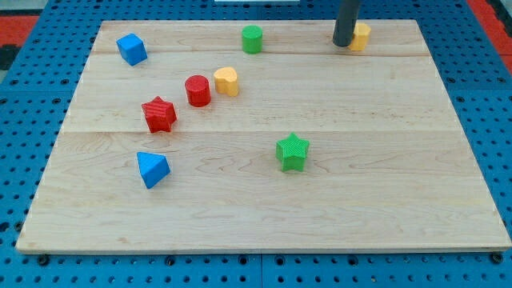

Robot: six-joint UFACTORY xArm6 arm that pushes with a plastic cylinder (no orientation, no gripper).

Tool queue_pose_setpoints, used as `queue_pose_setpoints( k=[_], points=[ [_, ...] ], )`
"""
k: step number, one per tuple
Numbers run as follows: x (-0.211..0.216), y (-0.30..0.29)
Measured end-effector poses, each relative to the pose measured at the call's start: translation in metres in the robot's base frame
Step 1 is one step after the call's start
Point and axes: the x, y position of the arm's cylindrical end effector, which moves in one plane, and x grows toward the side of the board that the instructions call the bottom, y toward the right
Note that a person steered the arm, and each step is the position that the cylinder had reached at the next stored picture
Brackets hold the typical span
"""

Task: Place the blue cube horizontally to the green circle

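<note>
The blue cube (131,49) sits near the board's top left corner. The green circle (252,38), a short green cylinder, stands near the top edge at the middle, well to the right of the cube and slightly higher in the view. My tip (342,43) is at the top right, touching the left side of a yellow block (361,35) whose shape is partly hidden by the rod. The tip is far to the right of the blue cube and to the right of the green circle.
A red cylinder (198,90) and a yellow block (226,81) sit side by side left of centre. A red star (159,114) is below them. A blue triangle (152,169) lies lower left. A green star (292,152) is near the middle. The wooden board (400,160) rests on a blue pegboard.
</note>
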Motion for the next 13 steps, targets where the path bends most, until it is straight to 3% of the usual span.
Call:
queue_pose_setpoints(
  k=[2, 6, 7, 8, 9, 13],
  points=[
    [0.023, -0.078],
    [0.030, -0.091],
    [0.050, -0.113],
    [0.076, -0.195],
    [0.055, -0.256],
    [0.040, -0.364]
  ],
)
